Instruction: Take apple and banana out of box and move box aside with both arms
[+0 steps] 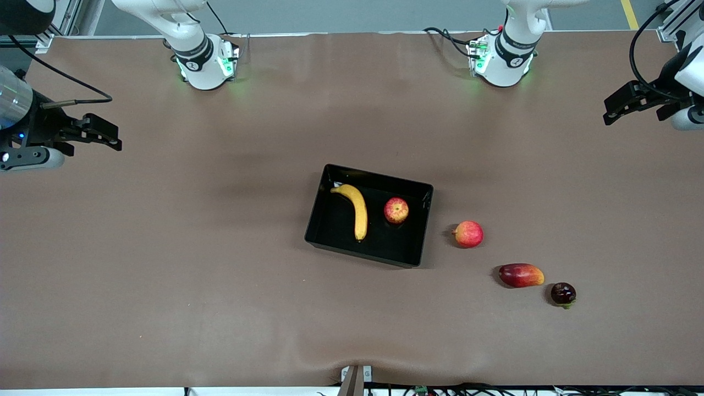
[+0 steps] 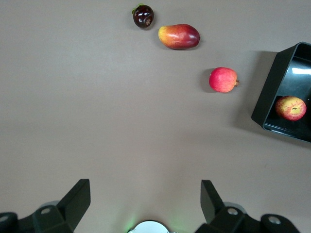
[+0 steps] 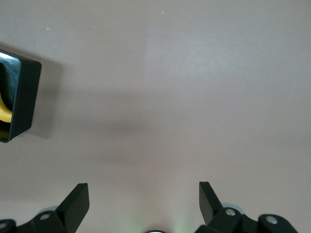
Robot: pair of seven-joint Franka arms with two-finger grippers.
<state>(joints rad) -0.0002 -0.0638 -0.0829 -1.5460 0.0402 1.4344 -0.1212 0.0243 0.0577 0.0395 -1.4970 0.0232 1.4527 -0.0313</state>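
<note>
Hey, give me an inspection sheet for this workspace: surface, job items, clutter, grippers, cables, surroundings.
Surface: brown table covering, slightly rippled at the edge nearest the front camera.
Job's things: long curved yellow banana and small round red-yellow apple lie apart inside the shallow glossy black plastic tray.
Clutter: round pinkish-red fruit with a nub, oblong dark-red mango and small dark round fruit on the table, toward the left arm's end.
Grippers: left gripper open, empty, over bare table; right gripper likewise. Both arms wait.
Cables: black cables by the arm bases.
Surroundings: grey floor past the table.
</note>
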